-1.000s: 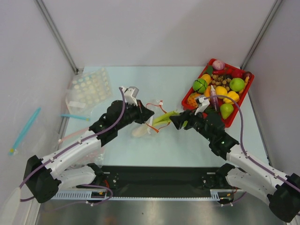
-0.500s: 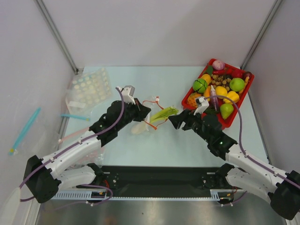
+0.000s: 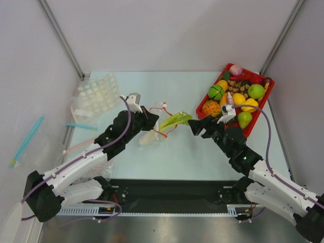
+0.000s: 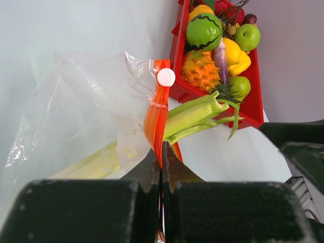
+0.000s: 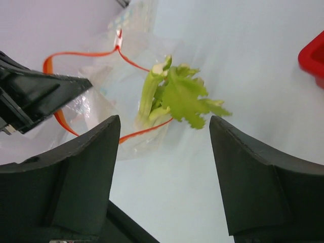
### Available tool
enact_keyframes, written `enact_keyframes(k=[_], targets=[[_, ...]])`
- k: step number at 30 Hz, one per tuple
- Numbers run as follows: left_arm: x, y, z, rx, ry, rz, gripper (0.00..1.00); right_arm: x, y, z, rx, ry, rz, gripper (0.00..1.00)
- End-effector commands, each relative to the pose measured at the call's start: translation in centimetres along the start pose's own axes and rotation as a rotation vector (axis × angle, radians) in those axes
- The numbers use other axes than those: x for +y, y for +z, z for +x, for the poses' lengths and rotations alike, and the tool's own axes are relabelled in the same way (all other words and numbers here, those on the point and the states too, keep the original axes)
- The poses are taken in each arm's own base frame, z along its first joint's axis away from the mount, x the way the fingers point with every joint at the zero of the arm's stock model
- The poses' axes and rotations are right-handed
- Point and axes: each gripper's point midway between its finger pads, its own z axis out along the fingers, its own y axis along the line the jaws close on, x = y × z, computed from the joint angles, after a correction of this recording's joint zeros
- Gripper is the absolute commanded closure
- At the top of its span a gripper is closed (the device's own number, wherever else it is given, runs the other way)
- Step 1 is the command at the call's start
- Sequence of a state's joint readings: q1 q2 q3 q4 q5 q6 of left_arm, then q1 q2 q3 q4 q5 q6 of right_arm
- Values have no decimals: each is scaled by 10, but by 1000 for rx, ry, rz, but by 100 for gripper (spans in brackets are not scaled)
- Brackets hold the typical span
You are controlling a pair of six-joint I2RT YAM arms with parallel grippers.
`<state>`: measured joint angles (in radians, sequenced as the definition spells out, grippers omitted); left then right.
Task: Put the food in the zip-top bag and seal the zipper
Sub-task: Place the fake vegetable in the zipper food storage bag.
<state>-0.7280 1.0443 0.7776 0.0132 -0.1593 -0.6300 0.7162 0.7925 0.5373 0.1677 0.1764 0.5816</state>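
Note:
The zip-top bag (image 3: 148,136) lies clear and floppy on the table, its red-orange zipper (image 4: 156,114) raised. My left gripper (image 3: 153,121) (image 4: 162,152) is shut on that zipper strip, just below the white slider (image 4: 165,77). A bunch of celery (image 3: 175,120) (image 4: 195,115) has its stalk inside the bag while its green leaves (image 5: 185,96) stick out of the mouth. My right gripper (image 3: 194,126) (image 5: 164,119) stands open and empty just right of the leaves, not touching them. A green pear (image 3: 245,119) lies in the red tray (image 3: 268,96).
The red tray at the back right holds several toy fruits and vegetables. A clear bag of pale round pieces (image 3: 96,96) lies at the back left. A blue-strip item (image 3: 81,126) lies near it, and a blue stick (image 3: 26,140) rests outside the left rail.
My right gripper has drawn back to the right, away from the celery's leaves. The leaves now sit a little higher, and my left gripper has shifted the bag mouth slightly left.

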Motion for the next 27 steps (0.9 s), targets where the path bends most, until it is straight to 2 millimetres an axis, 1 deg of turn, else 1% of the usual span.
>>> enact_keyframes(k=[1,3,5,8,13,19,20,21,25,27], targets=[[-7,-5,-21,-80,-35,16,100,-1,-2,-17,-68,24,31,26],[-8,-4,-19,-76,-35,20,100,1,3,-12,-43,34,27,28],[-11,-4,-19,-73,-33,32,100,2,11,0,4,44,24,30],[-16,-4,-18,-68,-26,49,100,5,20,13,48,54,9,34],[-21,-2,-15,-61,-18,60,100,9,25,26,82,74,-17,34],[-34,-1,-9,-49,3,87,100,13,34,41,124,92,-40,33],[-36,0,-6,-40,8,87,100,14,35,42,125,93,-44,33],[-38,0,-7,-45,12,91,100,14,36,45,135,96,-46,34],[-39,-1,-7,-47,22,86,100,14,41,57,172,102,-47,34],[-38,-1,-9,-56,27,79,100,17,42,60,187,115,-59,34]])
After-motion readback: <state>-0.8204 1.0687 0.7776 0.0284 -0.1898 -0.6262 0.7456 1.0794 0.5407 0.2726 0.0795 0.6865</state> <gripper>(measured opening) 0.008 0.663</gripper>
